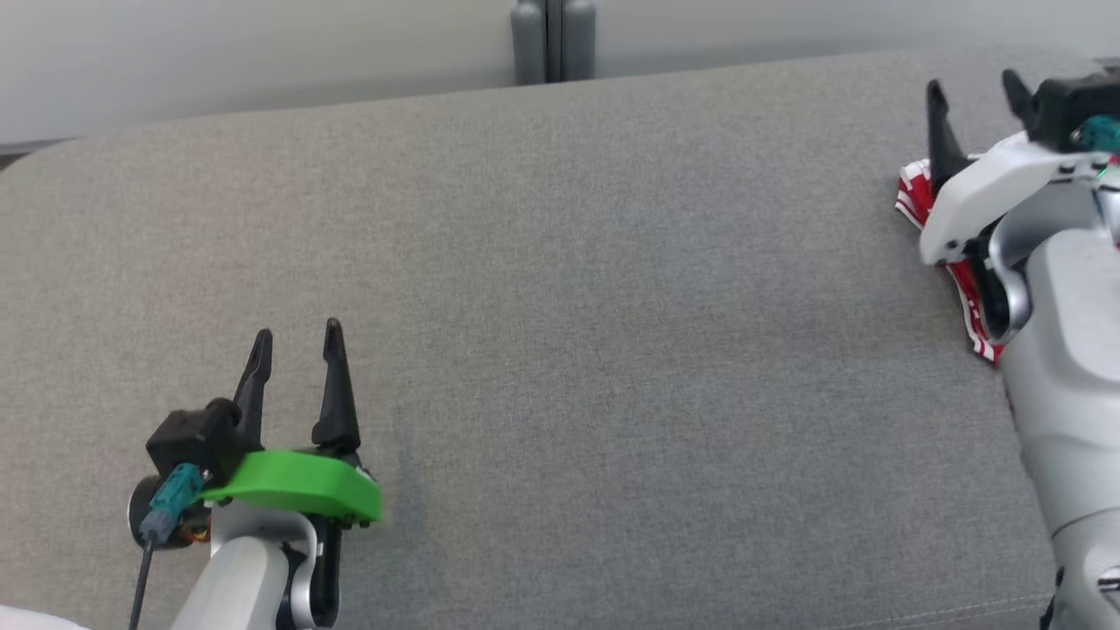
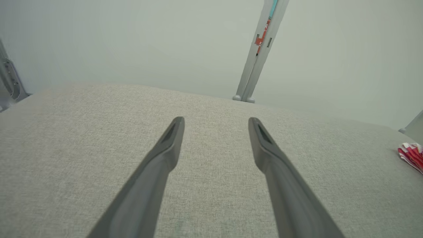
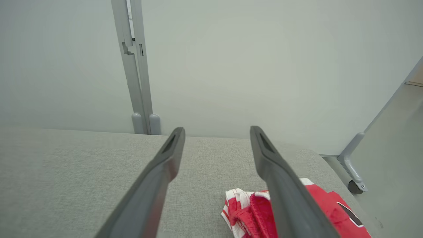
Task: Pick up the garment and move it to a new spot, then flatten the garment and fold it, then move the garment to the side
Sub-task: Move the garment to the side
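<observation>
Garment [image 3: 244, 210] sits in a compact bundle at far right of table [image 1: 612, 262], left gripper [image 1: 297, 332] and right gripper [image 1: 973, 87] fingers wide, empty; task looks about done.

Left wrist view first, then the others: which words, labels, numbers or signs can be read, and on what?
No text reads clearly.
The red sticker on the grey post: marks too blurred to read.
The black patch on the red-and-white garment: no letters can be made out.

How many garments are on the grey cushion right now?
1: a red-and-white garment at the right edge of the grey cushion, partly covered by the right arm in the head view.
</observation>
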You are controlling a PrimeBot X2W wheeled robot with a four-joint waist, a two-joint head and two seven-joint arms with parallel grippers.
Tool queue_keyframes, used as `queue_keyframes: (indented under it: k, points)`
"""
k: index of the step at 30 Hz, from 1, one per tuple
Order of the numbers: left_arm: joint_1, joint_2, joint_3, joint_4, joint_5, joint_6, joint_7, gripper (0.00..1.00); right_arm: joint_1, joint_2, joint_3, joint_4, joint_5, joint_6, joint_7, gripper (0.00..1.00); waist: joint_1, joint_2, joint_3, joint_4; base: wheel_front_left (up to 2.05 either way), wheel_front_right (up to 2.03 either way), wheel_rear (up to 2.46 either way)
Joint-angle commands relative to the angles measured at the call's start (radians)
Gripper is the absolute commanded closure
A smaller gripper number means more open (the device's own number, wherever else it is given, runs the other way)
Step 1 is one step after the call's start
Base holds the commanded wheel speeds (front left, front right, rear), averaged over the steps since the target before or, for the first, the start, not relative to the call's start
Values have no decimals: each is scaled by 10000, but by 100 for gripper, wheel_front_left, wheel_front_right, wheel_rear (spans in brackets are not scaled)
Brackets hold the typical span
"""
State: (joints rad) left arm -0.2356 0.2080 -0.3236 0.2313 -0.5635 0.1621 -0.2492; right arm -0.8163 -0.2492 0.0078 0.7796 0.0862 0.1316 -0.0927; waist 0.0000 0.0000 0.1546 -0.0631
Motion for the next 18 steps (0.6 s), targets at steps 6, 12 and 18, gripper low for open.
queue_keyframes:
  k: [6, 12, 18]
  points:
    - [864, -60, 319, 472, -27, -34, -148, 0, 1679, 999, -7, -608, 218, -21, -748, 0, 0, 0, -1337, -95, 0, 0, 0]
    - [1663, -205, 328, 446, 195, -100, -161, 0, 3590, 1723, 5, -1703, 145, -21, -1196, 0, 0, 0, -1747, 13, 0, 0, 0]
    - [2181, -337, 366, 260, 429, -59, -166, 0, 5382, 1967, -52, -3073, 521, -19, -1426, 0, 0, 0, -1913, 181, 0, 0, 0]
